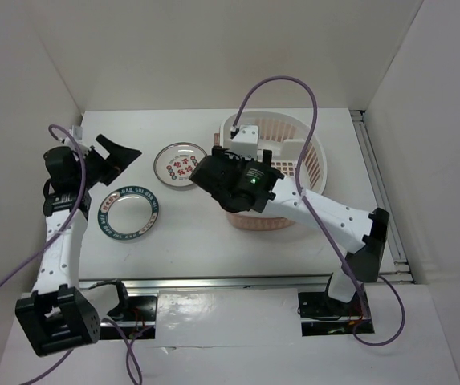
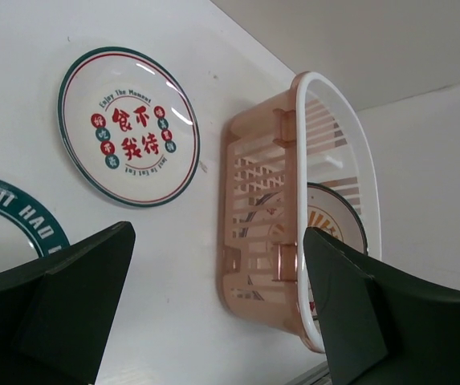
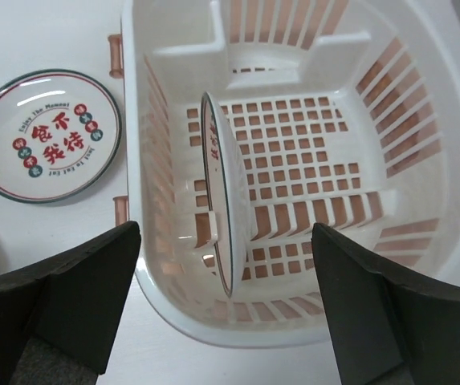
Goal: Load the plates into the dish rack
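Inside the dish rack (image 3: 136, 96), plate (image 3: 217, 200) shows mostly edge-on.

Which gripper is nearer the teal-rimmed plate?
Left. The left gripper hovers just beyond the teal-rimmed plate; the right gripper is over the dish rack, farther away.

Glossy glazed plates (image 3: 46, 135) — smooth slotted plastic dish rack (image 3: 165, 48), matt white table (image 1: 189, 241).

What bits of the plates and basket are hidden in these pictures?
- Top view: the right arm covers the dish rack's left side and the plate inside.
- Right wrist view: that plate stands edge-on, its pattern barely visible.
- Left wrist view: the teal-rimmed plate is cut off by the picture edge and a finger.
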Available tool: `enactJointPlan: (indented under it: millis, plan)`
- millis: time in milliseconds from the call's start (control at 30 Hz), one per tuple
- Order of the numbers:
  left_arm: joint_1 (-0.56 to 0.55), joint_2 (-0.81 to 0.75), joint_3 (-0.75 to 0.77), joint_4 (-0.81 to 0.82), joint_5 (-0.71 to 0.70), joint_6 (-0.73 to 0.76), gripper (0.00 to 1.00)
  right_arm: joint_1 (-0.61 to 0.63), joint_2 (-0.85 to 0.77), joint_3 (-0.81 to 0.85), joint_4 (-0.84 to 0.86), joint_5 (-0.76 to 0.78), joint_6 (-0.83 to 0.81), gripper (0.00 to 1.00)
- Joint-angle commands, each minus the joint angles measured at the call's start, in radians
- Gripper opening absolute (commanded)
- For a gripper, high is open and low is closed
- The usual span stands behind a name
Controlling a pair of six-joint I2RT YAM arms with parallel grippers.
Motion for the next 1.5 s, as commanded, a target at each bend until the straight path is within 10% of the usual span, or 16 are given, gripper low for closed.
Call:
enactJointPlan:
  millis: [0,267,633,1467]
  plan:
    - [-0.002,0.104,0.006,0.15,0.012,-0.045,1.0,0.059,-0.046,0.14,-0.179,0.141,-0.022,0.94]
    - [-0.005,0.515,0.139,0.392,-0.021,-0.111,1.0,0.328,-0.258,-0.053,0.195,0.004,-0.419,1.0]
    - [-0.094,1.04,0.659,0.157,-0.137,0.147,0.98,0.431,-0.421,-0.182,0.333,-0.038,-0.494,1.0]
    - [-0.161,1.212,0.73,-0.057,-0.073,0.231,0.73,0.44,-0.535,-0.2,0.406,-0.067,-0.569,1.0]
